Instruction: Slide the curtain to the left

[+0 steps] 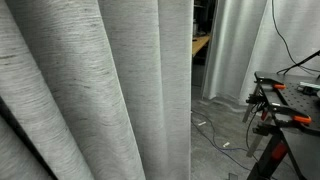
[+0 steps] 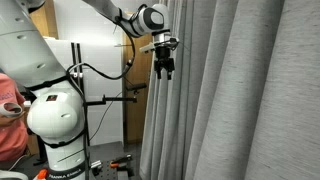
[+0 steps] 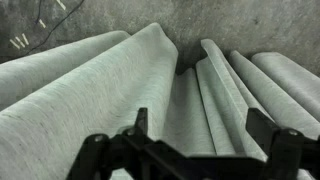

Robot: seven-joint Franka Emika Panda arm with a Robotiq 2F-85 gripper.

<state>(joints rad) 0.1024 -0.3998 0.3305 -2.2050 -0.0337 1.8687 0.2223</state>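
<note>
From where I stand, the curtain (image 1: 90,90) takes up most of the room: heavy light-grey woven cloth with a streaky grain, hanging in deep vertical folds down to the concrete floor (image 3: 200,20). Its free edge falls straight, and past it I can see paler, smoother drapes (image 1: 235,50) further back and a workbench (image 1: 290,95) with clamps on it.

The white Panda arm (image 2: 110,15) reaches out high from its base and turns the gripper (image 2: 163,68) to point downward, right at the curtain's leading edge in an exterior view. That placement makes sense to me. The edge is where a fold can be caught and the whole panel drawn along its rail, and going in high keeps the pull close to the hangers instead of just swinging the loose hem.

In the wrist view the camera looks down the folds, and the two black fingers (image 3: 140,125) stand wide apart, so the gripper is open with nothing in it. A rounded fold lies below the gap between them. I cannot tell whether either finger touches the cloth yet.

I judge the slide has not begun, as the folds hang even and undisturbed. The next move would call for closing on that fold, or hooking a finger behind it, before moving sideways.
</note>
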